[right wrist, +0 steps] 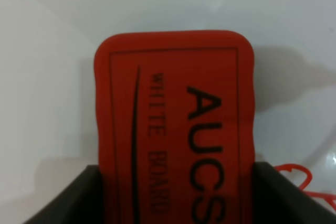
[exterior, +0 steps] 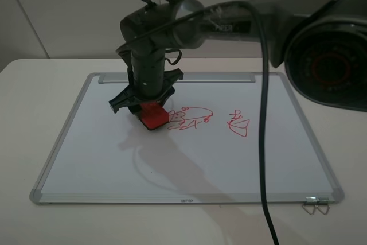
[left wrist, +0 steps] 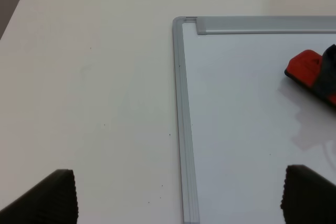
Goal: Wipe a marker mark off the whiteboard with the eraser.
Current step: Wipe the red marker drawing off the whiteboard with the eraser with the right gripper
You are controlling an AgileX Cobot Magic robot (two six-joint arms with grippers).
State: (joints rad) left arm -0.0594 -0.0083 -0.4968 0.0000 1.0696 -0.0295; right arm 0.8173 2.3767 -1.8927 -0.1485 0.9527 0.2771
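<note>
Right wrist view: right pincer (right wrist: 176, 198) clamps rounded red eraser (right wrist: 173, 108); left pincer (left wrist: 181, 195) apart.

Pale tabletop (exterior: 23, 113) backed by a plain off-white wall (exterior: 69, 10); toward the right, a small red scribble (exterior: 239, 124) ending in a pointed triangular loop; at the near right, silver wire clips (exterior: 316, 205) attached to the whiteboard's edge, seen from above

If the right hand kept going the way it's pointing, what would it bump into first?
The whiteboard, probably. The right hand points down at it, holding the eraser, so the eraser would press the board first, beside the marker mark. Whether it touches now is unclear.
</note>
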